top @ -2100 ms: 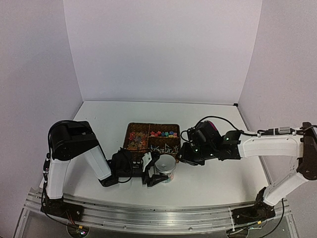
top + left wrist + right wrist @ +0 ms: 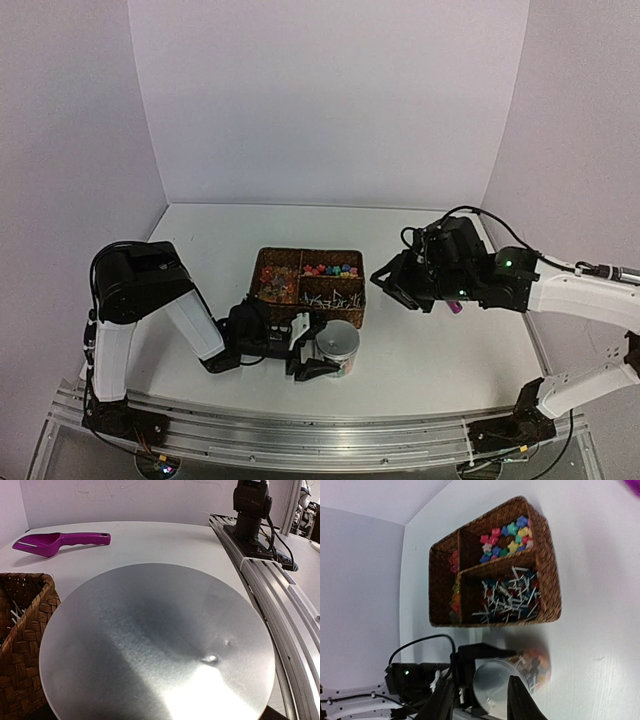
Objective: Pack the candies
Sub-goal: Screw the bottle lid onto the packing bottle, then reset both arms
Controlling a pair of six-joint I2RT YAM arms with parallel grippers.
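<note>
Clamped in left gripper (image 2: 312, 352): jar (image 2: 340, 342), lid on, at 5 o'clock of basket (image 2: 550, 575). Inside jar, some candies (image 2: 536, 661); more in basket's 9 o'clock compartment. Right gripper (image 2: 481, 682) partly open, empty, raised at basket's 3 o'clock; scoop (image 2: 60, 542) flat on table (image 2: 220, 240) nearby.

Two arms: left arm (image 2: 150, 290), right arm (image 2: 585, 292). One woven basket (image 2: 551, 580), three compartments. One jar (image 2: 338, 342), one silver lid (image 2: 155, 645). One magenta scoop (image 2: 60, 541). Candies (image 2: 278, 288), coloured stars (image 2: 507, 537), white sticks (image 2: 507, 597): too many to count.
</note>
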